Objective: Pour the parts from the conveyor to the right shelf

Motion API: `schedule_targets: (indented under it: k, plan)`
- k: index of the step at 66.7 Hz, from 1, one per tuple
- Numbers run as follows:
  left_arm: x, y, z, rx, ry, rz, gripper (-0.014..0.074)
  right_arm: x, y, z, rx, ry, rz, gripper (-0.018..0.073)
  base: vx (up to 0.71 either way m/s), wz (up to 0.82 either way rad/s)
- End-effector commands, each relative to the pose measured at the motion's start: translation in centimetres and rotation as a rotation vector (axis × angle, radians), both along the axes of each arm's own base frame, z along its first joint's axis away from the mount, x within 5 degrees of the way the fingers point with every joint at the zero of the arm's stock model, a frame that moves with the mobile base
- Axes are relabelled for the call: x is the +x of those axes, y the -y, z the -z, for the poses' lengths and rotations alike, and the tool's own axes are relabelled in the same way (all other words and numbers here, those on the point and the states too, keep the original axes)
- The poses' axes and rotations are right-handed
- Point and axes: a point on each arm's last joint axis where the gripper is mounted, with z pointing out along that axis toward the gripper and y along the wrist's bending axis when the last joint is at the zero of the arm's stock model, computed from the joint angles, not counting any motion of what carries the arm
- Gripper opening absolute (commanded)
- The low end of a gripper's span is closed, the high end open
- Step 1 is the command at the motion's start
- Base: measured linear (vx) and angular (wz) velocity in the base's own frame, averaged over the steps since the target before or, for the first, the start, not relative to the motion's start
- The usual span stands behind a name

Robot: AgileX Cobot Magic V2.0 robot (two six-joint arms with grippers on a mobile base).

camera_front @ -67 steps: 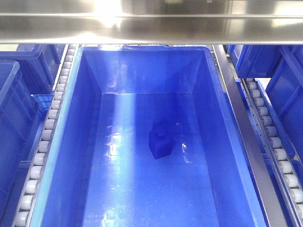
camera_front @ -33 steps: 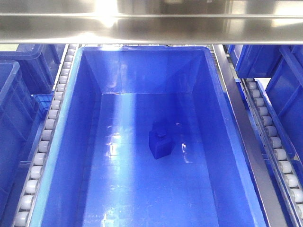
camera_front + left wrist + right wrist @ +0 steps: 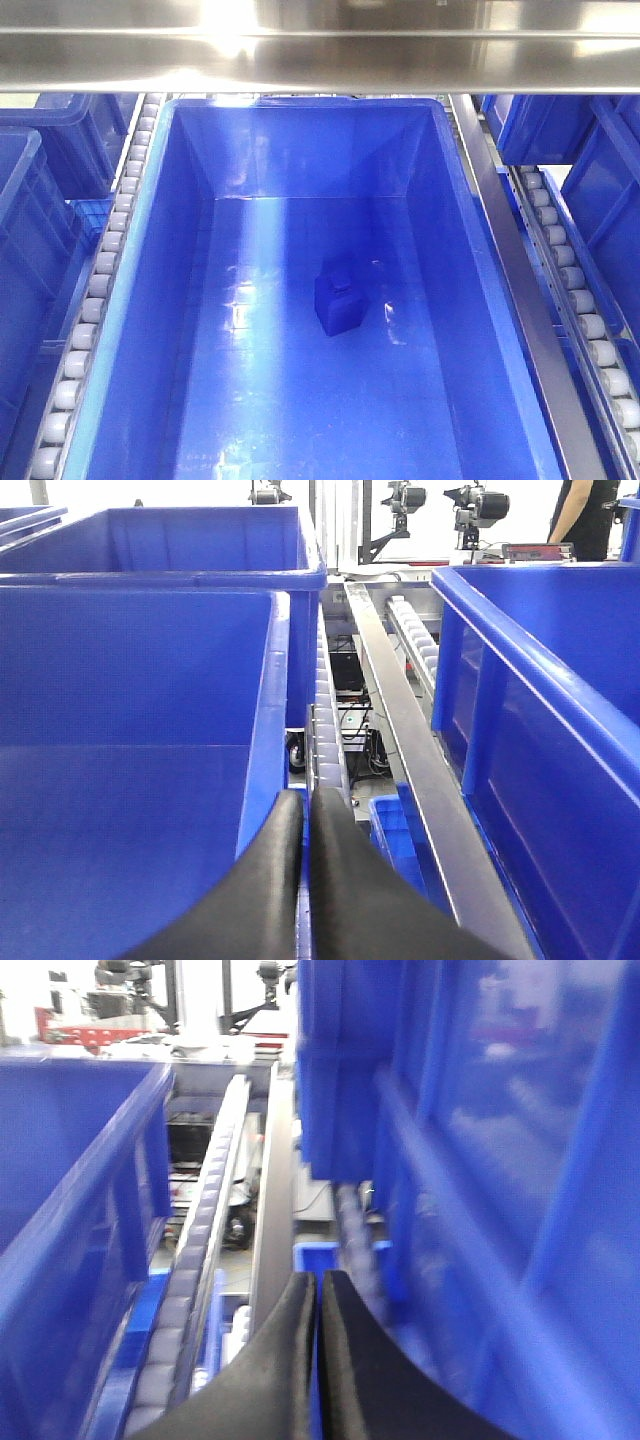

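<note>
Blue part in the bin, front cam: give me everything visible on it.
The part is a small bright-blue block, plastic by its look, roughly cubic, with a short round knob on top. It sits slightly askew on the floor of the big blue bin, near mid-floor, clear of every wall. Only the floor touches it; no gripper shows in that view.

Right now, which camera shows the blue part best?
The front-facing view: the part lies in plain sight on the floor of the blue bin. Both wrist views show only bin walls, rollers and shut jaws, not the part.
</note>
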Motion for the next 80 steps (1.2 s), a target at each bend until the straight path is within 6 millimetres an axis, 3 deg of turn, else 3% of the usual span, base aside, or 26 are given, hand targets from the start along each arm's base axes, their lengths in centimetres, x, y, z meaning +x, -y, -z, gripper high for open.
schedule_targets:
  k: [1, 8, 80]
  plan:
    - [-0.2, 0.1, -1.3, -0.012, 0.098, 0.008, -0.0006, 0.1, 0.0, -0.2, 0.026, 0.147, 0.000, -0.0009, 0.00, 0.00]
    - [-0.2, 0.1, -1.3, -0.012, 0.098, 0.008, -0.0006, 0.3, 0.0, 1.0, 0.051, 0.164, 0.000, -0.0009, 0.00, 0.00]
    - [-0.2, 0.1, -1.3, -0.012, 0.098, 0.008, -0.0006, 0.3, 0.0, 0.9, 0.036, 0.174, 0.000, -0.0009, 0.00, 0.00]
